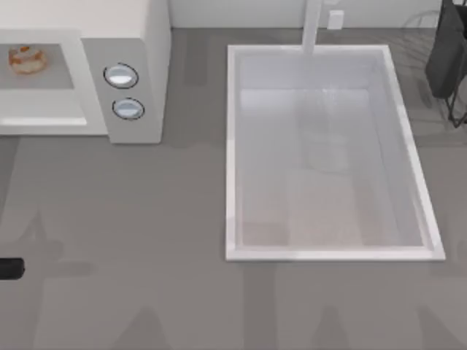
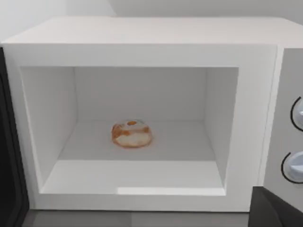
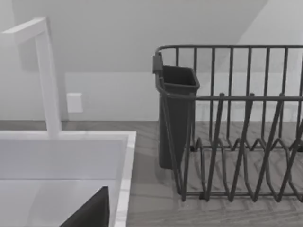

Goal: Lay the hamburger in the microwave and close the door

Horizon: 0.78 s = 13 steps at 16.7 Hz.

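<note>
Hamburger [image 2: 131, 134] placement looks finished: the bun lies on the floor of the microwave [image 1: 157, 44] cavity, about midway across and toward the back, touching neither side wall. In the top view the hamburger [image 1: 28, 60] shows through the open front of the appliance, which stands at the far left corner of the surface [image 1: 146, 219].

What remains, as I judge it, is the closing. The cavity stands fully open in the left wrist view, and a dark upright strip at the cavity's hinge side may be the door swung wide, though I cannot tell for sure.

Whether the left hand is released or clenched I cannot tell. The same goes for the right hand, whose wrist camera looks at the sink [image 3: 71, 142] rim, faucet [image 3: 47, 80] and dish rack [image 3: 236, 123].
</note>
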Available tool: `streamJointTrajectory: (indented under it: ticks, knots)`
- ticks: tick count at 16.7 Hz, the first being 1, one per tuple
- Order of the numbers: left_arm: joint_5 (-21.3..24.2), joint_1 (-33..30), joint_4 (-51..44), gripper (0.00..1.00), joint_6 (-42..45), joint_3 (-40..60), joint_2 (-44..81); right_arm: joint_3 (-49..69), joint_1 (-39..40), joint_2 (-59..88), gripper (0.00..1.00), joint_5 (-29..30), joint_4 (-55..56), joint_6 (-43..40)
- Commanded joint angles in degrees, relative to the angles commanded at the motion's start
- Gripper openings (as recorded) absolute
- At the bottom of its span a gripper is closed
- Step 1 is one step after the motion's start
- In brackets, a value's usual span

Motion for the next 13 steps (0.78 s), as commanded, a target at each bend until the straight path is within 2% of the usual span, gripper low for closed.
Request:
streamJointTrajectory:
  ticks: [7,13]
  knots:
    - [9.02,9.01,1.3,0.0,0.02,0.11,1.41,0.0,0.0,0.0,1.0,0.0,0.0,0.0]
    - [9.49,9.42,1.27,0.0,0.06,0.14,1.28,0.0,0.0,0.0,1.0,0.0,0.0,0.0]
